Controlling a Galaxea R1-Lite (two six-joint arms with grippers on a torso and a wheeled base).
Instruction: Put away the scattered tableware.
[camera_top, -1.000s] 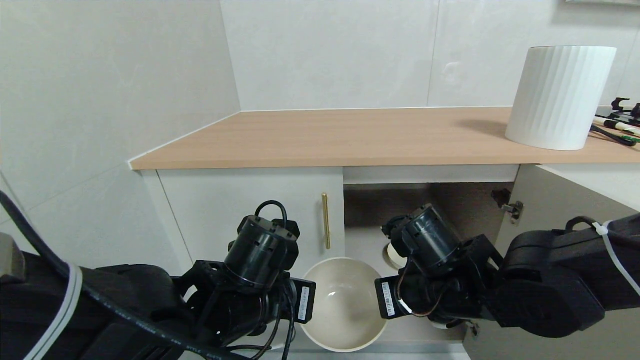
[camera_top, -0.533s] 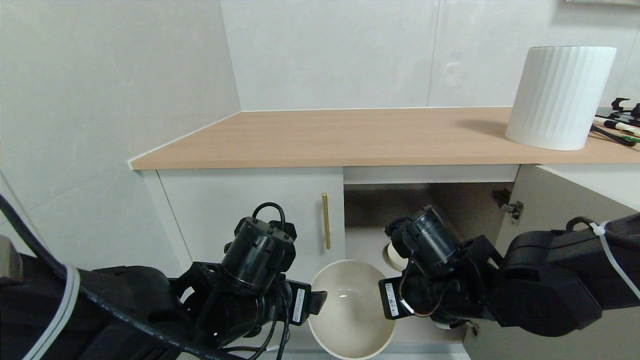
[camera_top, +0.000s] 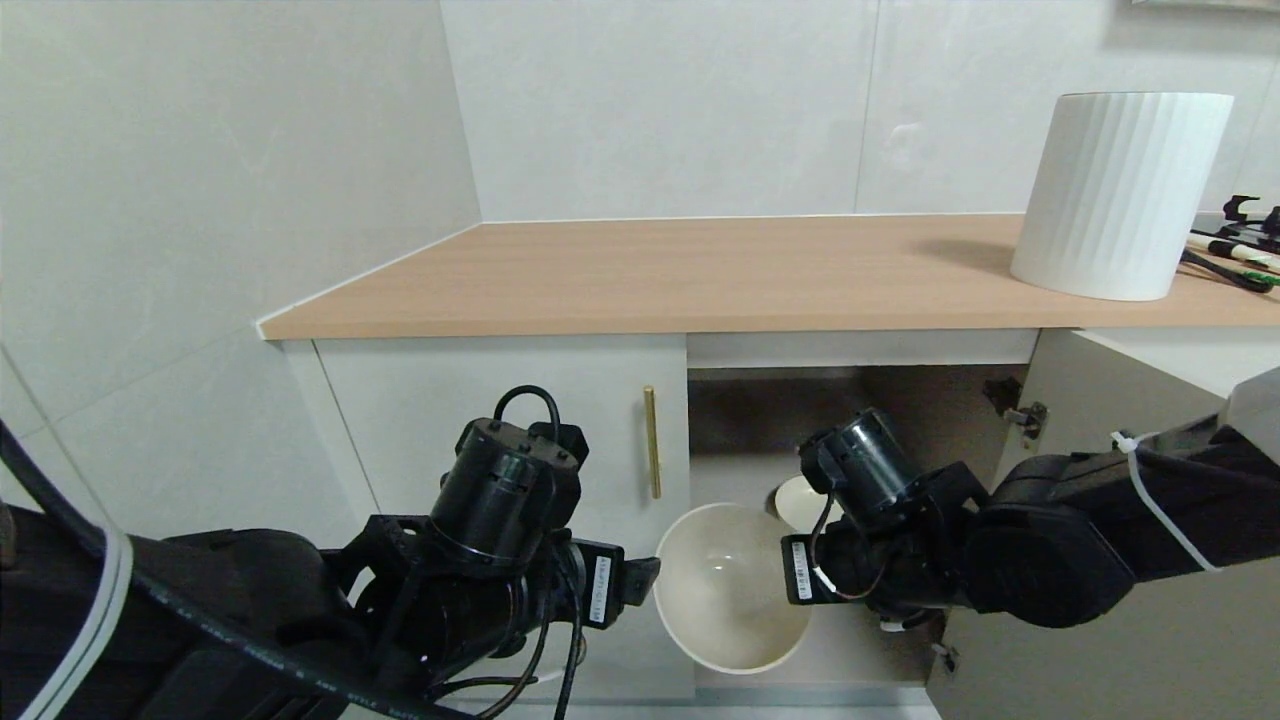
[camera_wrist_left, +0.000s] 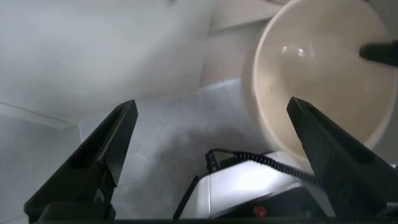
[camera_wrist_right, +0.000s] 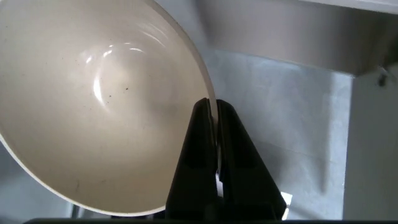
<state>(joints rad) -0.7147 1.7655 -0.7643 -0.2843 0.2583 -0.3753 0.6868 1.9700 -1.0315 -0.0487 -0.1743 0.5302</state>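
We have the cream bowl (camera_top: 730, 590) in the air at the mouth of the open cupboard (camera_top: 780, 420), just to the right of the closed door with the brass handle (camera_top: 651, 440). It is tipped so that its hollow faces us. The right gripper (camera_wrist_right: 214, 149) is closed tight on the bowl's rim, one finger inside the wall and one outside. We judge that this thin pinch is why the bowl hangs tilted rather than level, and it also suits sliding the bowl in under the countertop (camera_top: 700, 270). The left gripper (camera_wrist_left: 210, 106) waits just beside the bowl with its fingers spread wide and nothing between them — free, we think, to steady it if needed. A pale round dish (camera_top: 800, 500) sits deeper in the cupboard, partly hidden, so the bowl wants a spot beside it — not on top.
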